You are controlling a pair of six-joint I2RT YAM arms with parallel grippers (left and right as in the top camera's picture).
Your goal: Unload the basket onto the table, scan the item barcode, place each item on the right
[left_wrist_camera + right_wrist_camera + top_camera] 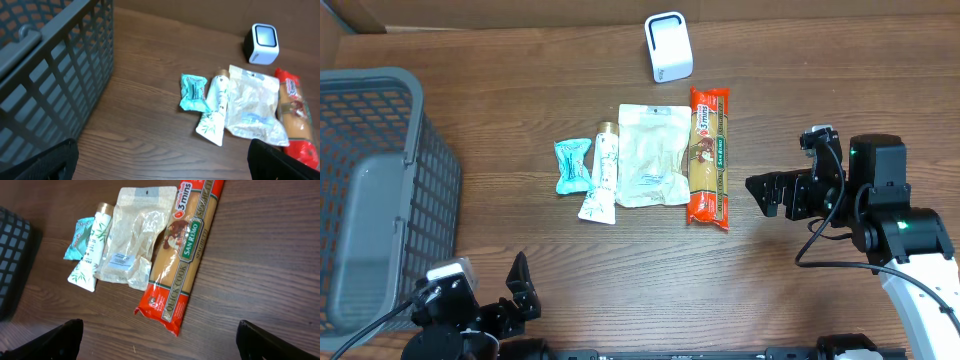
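From overhead, four items lie side by side mid-desk [520,100], each touching or overlapping its neighbour: one teal crinkled foil packet [572,166], one white plastic tube [601,175] with a gold cap and green leaf print, one clear flat plastic pouch [651,156], and one long red-orange spaghetti packet [709,155]. A single white cube-shaped plastic scanner [668,46] stands at 12 o'clock from the row, apart from it. One grey plastic lattice basket [370,78] sits at 9 o'clock, well apart from the items. The right gripper [758,196] is at 3 o'clock, near the spaghetti packet, with its two fingers spread wide and empty. The left gripper [523,288] is at 7 o'clock, also wide and holding nothing. In the left wrist view, the left gripper's two dark fingers [45,162] fill the lower corners, far apart, with bare desk between them; the basket [65,65] lies at 10 o'clock, the four items at 2 o'clock, and the scanner [261,43] beyond them at 1 o'clock. In the right wrist view, two dark fingers [280,340] sit in the lower corners, wide apart and clear of everything. The spaghetti packet [182,255] lies at 12 o'clock, printed side up, with the pouch [132,235], tube [92,250] and teal packet [77,240] running towards 10 o'clock. No barcode can be made out on any item.
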